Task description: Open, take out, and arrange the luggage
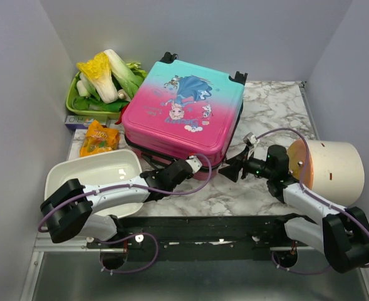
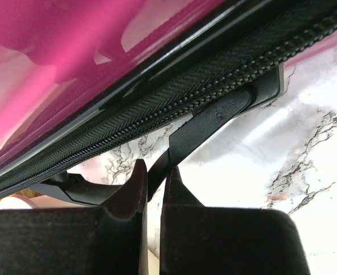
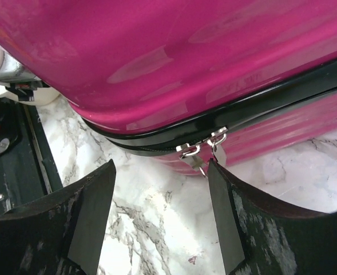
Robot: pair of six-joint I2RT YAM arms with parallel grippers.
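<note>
The luggage (image 1: 184,106), a pink-to-teal suitcase with a cartoon print, lies flat and closed on the marble table. My left gripper (image 1: 171,174) is at its front edge. In the left wrist view the left gripper (image 2: 155,175) is shut on the suitcase's black handle strap (image 2: 214,117), just below the black zipper band (image 2: 157,109). My right gripper (image 1: 232,169) is at the front right corner. In the right wrist view the right gripper (image 3: 159,172) is open, and the silver zipper pulls (image 3: 199,153) hang just beyond its right fingertip (image 3: 217,177), not held.
A white basin (image 1: 71,172) sits front left under my left arm. A cream cylindrical container (image 1: 337,169) lies on the right beside my right arm. A green tray (image 1: 71,103) of vegetables and an orange snack packet (image 1: 99,139) are at back left. Walls close three sides.
</note>
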